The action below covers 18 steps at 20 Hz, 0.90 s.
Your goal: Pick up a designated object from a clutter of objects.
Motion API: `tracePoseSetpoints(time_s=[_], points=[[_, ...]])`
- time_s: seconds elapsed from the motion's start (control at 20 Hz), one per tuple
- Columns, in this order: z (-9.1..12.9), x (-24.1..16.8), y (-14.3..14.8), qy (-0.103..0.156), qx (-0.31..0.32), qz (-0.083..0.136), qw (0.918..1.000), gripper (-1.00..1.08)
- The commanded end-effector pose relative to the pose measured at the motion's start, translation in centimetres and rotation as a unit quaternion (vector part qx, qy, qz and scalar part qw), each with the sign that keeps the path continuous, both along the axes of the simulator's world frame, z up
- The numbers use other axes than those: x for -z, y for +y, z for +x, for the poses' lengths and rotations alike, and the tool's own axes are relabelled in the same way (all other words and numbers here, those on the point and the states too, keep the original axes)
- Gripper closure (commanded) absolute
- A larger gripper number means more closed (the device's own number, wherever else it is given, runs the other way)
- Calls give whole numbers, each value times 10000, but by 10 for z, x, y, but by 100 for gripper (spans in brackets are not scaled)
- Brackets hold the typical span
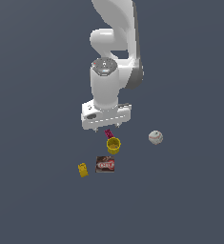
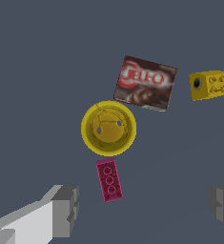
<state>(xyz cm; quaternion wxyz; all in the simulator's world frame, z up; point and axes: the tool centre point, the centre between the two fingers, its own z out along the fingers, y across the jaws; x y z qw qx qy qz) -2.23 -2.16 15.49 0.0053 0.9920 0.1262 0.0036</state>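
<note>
The arm points straight down, its tool (image 1: 106,128) spread wide above the magenta block (image 2: 109,179).

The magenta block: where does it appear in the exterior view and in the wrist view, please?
Exterior view: the magenta block is partly hidden just below the hand, right above the yellow cup.
Wrist view: the block lies in full view, close beside the cup.
Shared landmark: the yellow cup.
</note>
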Motion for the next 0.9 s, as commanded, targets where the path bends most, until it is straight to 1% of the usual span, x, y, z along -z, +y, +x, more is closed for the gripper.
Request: tracePoseSetpoints(time_s=[0.0, 0.2, 0.4, 0.65, 0.85], points=[[-10, 23, 2, 9, -258, 10, 9997, -92], [-25, 52, 5, 25, -596, 24, 9982, -92], [-38, 73, 7, 36, -848, 33, 9964, -92], [-49, 88, 8, 44, -1043, 41, 9945, -92], [-53, 92, 9, 47, -1105, 43, 9939, -92]])
